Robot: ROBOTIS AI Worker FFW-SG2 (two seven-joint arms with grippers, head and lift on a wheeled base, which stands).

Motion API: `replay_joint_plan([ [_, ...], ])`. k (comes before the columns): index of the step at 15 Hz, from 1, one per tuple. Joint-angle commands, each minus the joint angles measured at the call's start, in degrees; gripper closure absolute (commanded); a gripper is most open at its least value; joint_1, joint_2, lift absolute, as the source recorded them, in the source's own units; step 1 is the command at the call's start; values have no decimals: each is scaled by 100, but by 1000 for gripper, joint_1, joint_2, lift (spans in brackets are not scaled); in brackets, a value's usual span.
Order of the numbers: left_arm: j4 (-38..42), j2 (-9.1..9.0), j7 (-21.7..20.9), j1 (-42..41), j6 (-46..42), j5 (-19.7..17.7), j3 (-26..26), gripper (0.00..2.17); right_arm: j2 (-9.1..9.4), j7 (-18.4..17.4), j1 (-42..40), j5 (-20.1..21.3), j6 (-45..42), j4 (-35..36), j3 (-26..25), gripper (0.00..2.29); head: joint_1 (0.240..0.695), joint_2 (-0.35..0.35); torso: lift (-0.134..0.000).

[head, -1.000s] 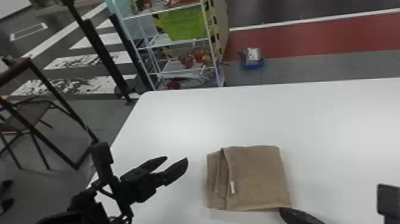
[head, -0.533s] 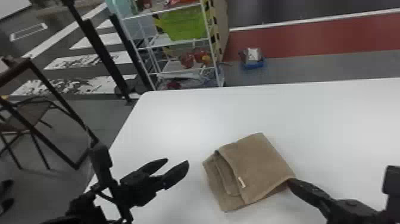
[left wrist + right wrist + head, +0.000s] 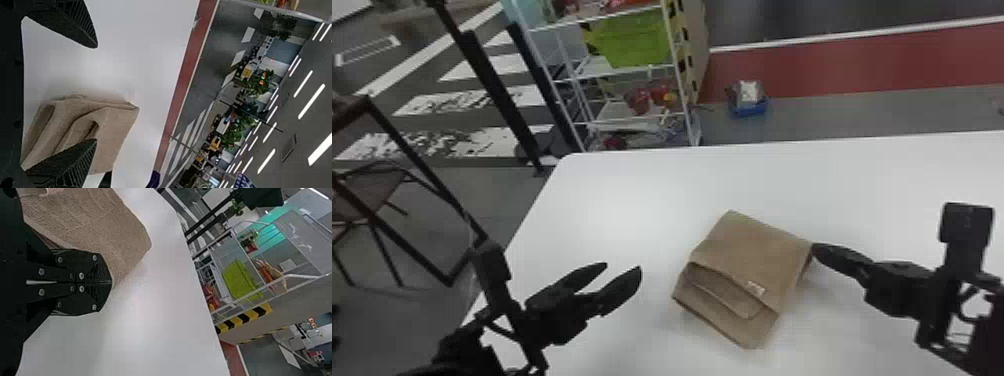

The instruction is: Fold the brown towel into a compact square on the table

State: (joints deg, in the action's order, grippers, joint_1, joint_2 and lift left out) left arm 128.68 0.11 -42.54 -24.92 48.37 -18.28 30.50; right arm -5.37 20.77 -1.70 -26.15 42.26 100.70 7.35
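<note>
Room to pass lies over the surface [image 3: 632, 200] beyond the towel [image 3: 752, 255] and between towel and left gripper [image 3: 623, 268]; the right gripper [image 3: 815, 248], at the towel's right corner, blocks that side.

Matte brown over the towel [image 3: 752, 245], with off-white on its small tag [image 3: 756, 287]. Plain white across the table [image 3: 632, 200]. Black on both the left gripper [image 3: 623, 267] and the right gripper [image 3: 815, 246]. White for the wire rack [image 3: 677, 65], lime green for its bin [image 3: 637, 42], black-and-yellow stripes along the hazard tape [image 3: 244, 317]. Brick red in the floor band [image 3: 832, 70], bordered white and grey. Blue on the tray [image 3: 752, 111].
</note>
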Motion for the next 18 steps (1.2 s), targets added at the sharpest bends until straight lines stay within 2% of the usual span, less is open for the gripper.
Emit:
replay_joint_plan([
  [1,-27,15,0,48,-6,-17,-9,26,-26,446,241,-5,77,-296,-76,1477,695,314,-123],
  [2,-27,15,0,66,11,-26,-9,26,-61,806,223,-5,165,-314,-138,1477,695,315,-123],
  [3,-27,15,0,66,-6,-26,0,26,-87,1360,188,4,446,-314,-331,1477,695,317,-123],
  [5,-62,32,0,84,-6,-26,-9,26,-166,2353,153,48,1553,-200,-832,1477,695,329,-123],
  [7,-132,41,-62,101,-41,-26,-62,26,-201,2705,-102,39,1940,187,-1316,1477,695,328,-123],
  [9,-176,6,-79,101,-217,-9,-167,26,-324,2880,-339,101,1747,433,-1676,1477,695,308,-123],
  [10,-203,-11,-44,101,-340,9,-273,73,-377,3030,-436,154,1553,477,-1896,1477,695,268,-123],
  [11,-229,-3,-9,101,-375,35,-387,265,-412,3100,-533,162,1342,512,-2107,1477,695,248,-123],
  [12,-291,-11,44,75,-657,53,-536,556,-430,3267,-638,145,1167,512,-2379,1477,695,220,-123],
  [13,-343,-3,158,40,-903,79,-695,1156,-430,3417,-717,83,1043,512,-2643,1477,695,162,-123],
  [14,-343,6,281,-4,-938,97,-835,1902,-421,3513,-797,-22,885,512,-2924,1477,695,129,-123],
  [15,-308,41,228,-4,-938,167,-949,2132,-430,3610,-832,-57,868,512,-3126,1477,695,101,-123],
  [18,-220,50,343,-31,-885,360,-1450,2132,-430,3926,-955,-110,815,512,-3583,1477,695,10,-123],
])
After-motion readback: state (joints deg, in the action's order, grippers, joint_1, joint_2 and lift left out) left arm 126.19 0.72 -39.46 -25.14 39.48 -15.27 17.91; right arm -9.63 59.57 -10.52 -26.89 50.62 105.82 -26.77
